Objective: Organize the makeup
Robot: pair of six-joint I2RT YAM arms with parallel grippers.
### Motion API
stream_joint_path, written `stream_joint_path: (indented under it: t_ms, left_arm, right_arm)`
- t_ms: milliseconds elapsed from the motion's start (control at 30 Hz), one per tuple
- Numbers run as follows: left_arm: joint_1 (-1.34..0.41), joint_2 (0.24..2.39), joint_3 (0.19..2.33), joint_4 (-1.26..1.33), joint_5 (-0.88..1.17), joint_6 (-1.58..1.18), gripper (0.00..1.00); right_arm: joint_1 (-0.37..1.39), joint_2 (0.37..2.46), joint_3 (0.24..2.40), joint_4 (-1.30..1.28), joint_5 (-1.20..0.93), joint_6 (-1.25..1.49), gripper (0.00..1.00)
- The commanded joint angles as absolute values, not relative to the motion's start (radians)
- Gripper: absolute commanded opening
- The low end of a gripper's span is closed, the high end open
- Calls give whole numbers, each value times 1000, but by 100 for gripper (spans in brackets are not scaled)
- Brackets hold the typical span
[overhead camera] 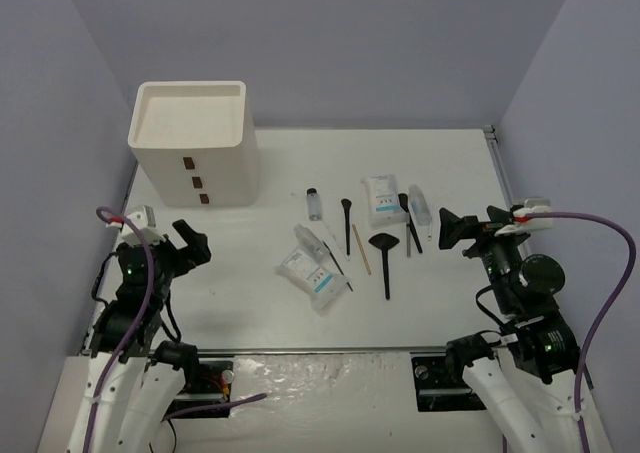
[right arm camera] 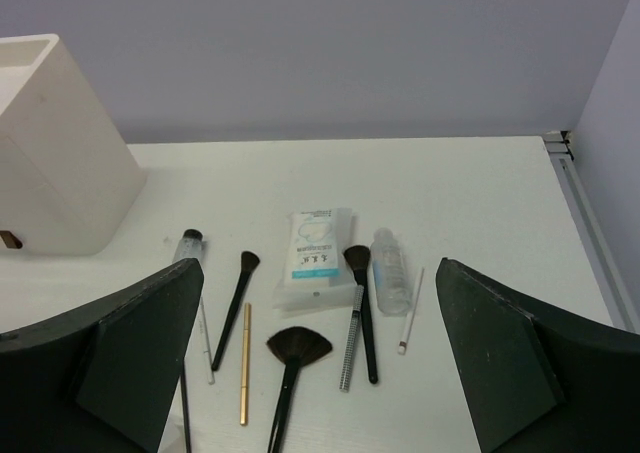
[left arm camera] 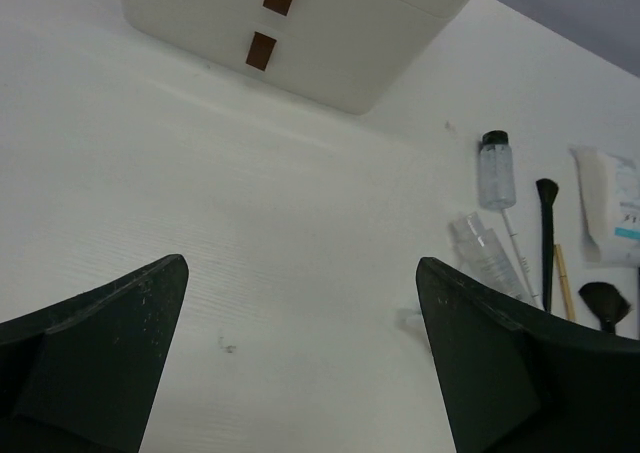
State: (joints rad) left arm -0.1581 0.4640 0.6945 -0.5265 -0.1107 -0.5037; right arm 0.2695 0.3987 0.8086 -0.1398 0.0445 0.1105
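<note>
By my judgement the work has not begun. All the makeup [overhead camera: 384, 243] lies loose on the table [overhead camera: 250, 303], right of centre. None of it shows in the top recess of the box [overhead camera: 195, 143], which stands at the far left. The box's three drawers [overhead camera: 197, 183] look shut, so everything remains to be done. In the scatter are a fan brush [right arm camera: 297, 353] nearest the arms, a stick [right arm camera: 244, 373] just left of it, straight black brushes [overhead camera: 346, 223] and clear tubes [overhead camera: 314, 204]. There is a far packet [overhead camera: 380, 199] and a near packet [overhead camera: 314, 273], the latter lying askew at the left edge of the group with a tube against it. A few thinner sticks lie among these, too slight to name. The left gripper [overhead camera: 172, 245] hangs over bare table near the box, jaws spread wide and holding nothing, well apart from the items. The right gripper [overhead camera: 455, 233] sits just right of the scatter, pointed at it, also spread wide and holding nothing. As for writing, both packets carry blue print, and the far one shows a blue block with small lines above it in the right wrist view, but no word or brand can be read. The drawers bear only small brown tabs, with no lettering visible.
</note>
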Motion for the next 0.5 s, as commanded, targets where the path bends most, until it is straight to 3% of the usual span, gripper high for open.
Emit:
stream_joint_path:
  t_ms: [0,133,300,467]
  left_arm:
    - [-160,646,707,-195,-52,-720,97]
    - [-124,795,709,-43,-9,-801,96]
    - [65,1038,614,365,182,-965,89]
    - [107,1198,574,580,197,-979,80]
  right_arm:
    - [275,494,878,-85,-33,128,100]
    - [276,508,897,-98,-80,148,100]
    - [281,494,891,-98,-155,150,100]
    - [309,462,879,-97,-150,127,100]
